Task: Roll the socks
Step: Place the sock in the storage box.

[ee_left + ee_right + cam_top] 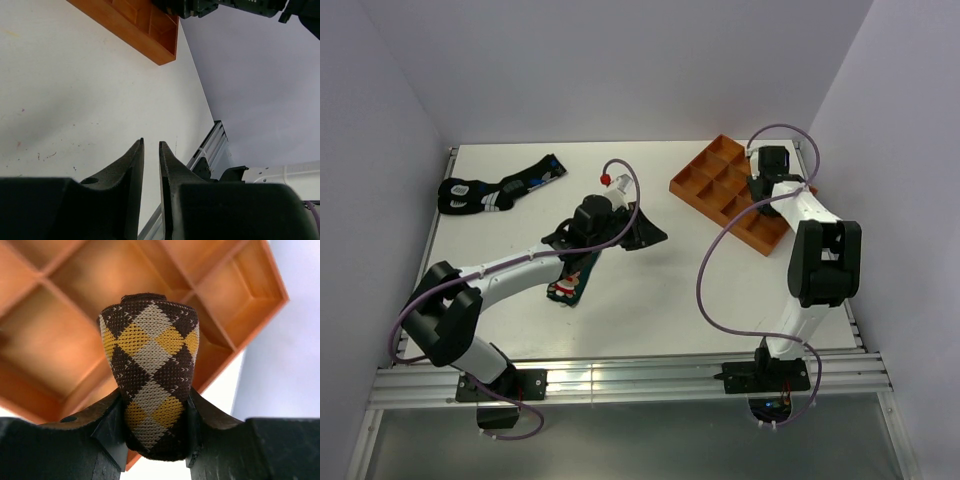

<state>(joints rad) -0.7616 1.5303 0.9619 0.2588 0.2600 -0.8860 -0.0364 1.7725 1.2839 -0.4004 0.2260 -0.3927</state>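
The right gripper [152, 420] pinches the rolled checkered sock [150, 355] over the orange tray [55, 335], mid-frame; dropped off-centre, it may straddle two compartments and unroll. The left gripper [151, 150], barely parted, holds nothing.

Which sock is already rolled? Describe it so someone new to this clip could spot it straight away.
Start at the orange tray at the far right of the table. Over it hangs the right tool, clamped on a sock roll. It alone is argyle, brown with yellow and grey diamonds; the dark socks at far left and the figure sock near the middle lie on the table.
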